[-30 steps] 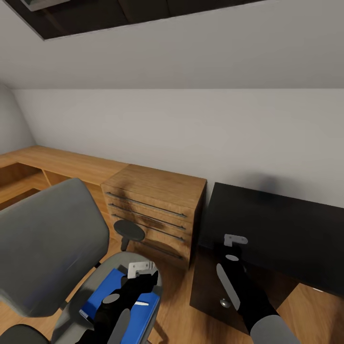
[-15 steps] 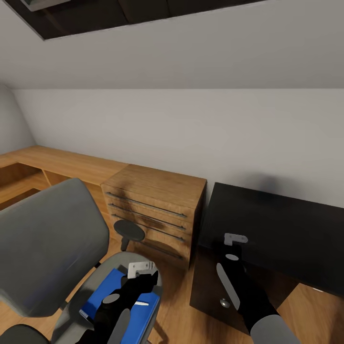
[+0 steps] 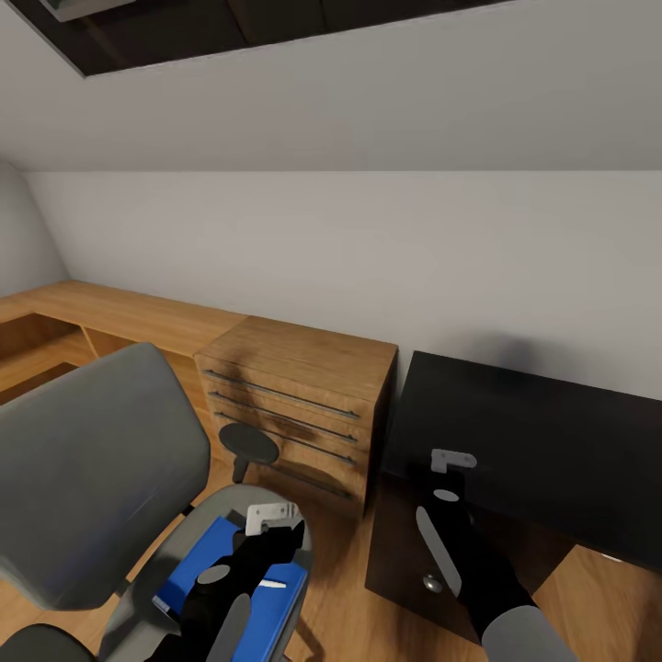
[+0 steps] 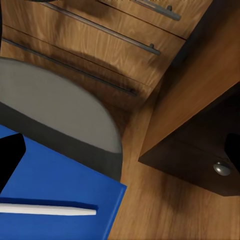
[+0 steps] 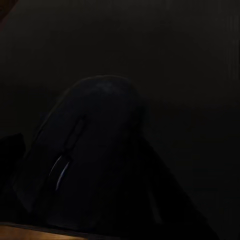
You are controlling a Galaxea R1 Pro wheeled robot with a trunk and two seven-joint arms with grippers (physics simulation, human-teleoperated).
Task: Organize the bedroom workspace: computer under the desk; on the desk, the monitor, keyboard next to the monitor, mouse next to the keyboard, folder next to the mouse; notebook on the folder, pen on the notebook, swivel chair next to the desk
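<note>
Left gripper (image 3: 276,538) hovers over the blue folder (image 3: 221,570) on the swivel chair (image 3: 92,478) seat, with the white pen (image 4: 47,210) lying on the folder; I cannot tell how wide its jaws stand. My right gripper (image 3: 450,478) sits at the black desk (image 3: 552,441) edge, close over the dark mouse (image 5: 85,155), grip unclear.
</note>
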